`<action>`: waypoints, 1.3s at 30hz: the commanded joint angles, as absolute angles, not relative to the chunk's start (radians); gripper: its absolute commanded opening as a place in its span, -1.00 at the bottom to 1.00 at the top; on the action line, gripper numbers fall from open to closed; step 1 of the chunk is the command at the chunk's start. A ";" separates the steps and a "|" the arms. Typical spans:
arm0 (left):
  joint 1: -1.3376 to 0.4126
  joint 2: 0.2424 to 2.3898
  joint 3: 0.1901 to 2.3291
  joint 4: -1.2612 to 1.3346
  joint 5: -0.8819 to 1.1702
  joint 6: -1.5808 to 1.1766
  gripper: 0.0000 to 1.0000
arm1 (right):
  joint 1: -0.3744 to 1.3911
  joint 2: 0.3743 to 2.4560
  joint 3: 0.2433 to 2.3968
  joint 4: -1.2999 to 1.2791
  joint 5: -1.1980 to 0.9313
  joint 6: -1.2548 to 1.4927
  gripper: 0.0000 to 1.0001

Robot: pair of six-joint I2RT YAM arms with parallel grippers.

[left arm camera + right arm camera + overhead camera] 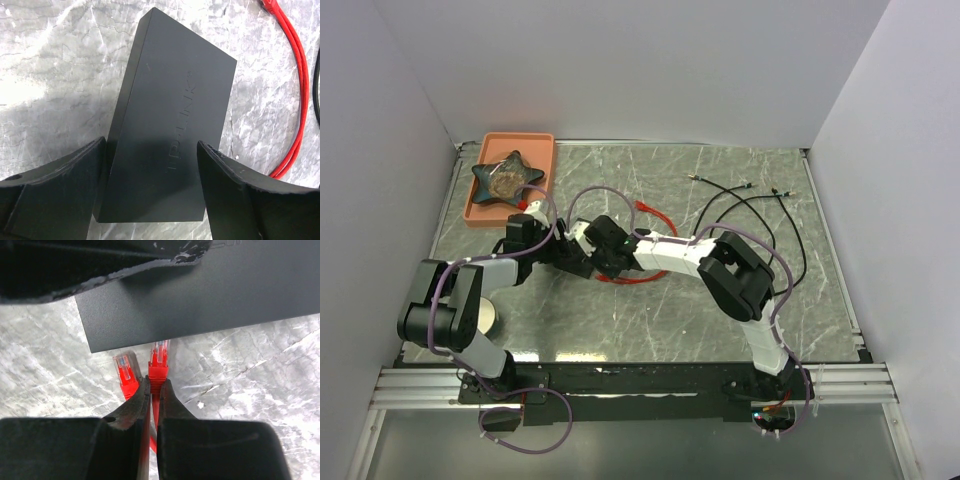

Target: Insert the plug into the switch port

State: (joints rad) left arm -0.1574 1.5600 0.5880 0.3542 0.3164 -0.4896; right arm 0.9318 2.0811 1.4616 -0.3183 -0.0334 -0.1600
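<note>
**Plug brought to the switch edge, insertion not yet made**

The switch (170, 130) is seen lying flat on the marbled surface (50, 75), left of centre, where the two wrists meet. It is not grasped by the left fingers (65, 175), which are spread wide over it. Its sockets are not shown in any view. The plug (159, 357) is clenched in the right fingers (132, 407), which are pinched tight on its red boot. Its clear tip is touching the switch's near edge or just short of it; which cannot be told. A second plug (125, 371) lies loose just beside it, and the red cable (295, 100) is looped on the surface beside the switch. The step in hand is judged to be alignment of plug and port. A straight, level push into a socket would be called for next, with the switch braced against sliding.
</note>
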 commanded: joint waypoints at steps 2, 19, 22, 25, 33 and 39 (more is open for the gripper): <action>-0.183 1.549 0.580 0.371 0.488 -0.520 0.51 | 0.945 2.040 1.457 -0.192 -0.064 -0.250 -1.00; -0.183 1.554 0.572 0.387 0.526 -0.522 0.42 | 0.950 2.049 1.523 -0.203 -0.074 -0.261 -1.00; -0.181 1.557 0.568 0.397 0.546 -0.531 0.39 | 0.948 2.046 1.531 -0.198 -0.077 -0.258 -1.00; -0.183 1.565 0.560 0.414 0.569 -0.540 0.34 | 0.948 2.045 1.540 -0.189 -0.084 -0.249 -1.00; -0.183 1.559 0.531 0.468 0.614 -0.574 0.26 | 0.948 2.071 1.594 -0.178 -0.110 -0.207 -1.00; -0.183 1.542 0.505 0.480 0.630 -0.587 0.24 | 0.950 2.094 1.632 -0.166 -0.110 -0.183 -1.00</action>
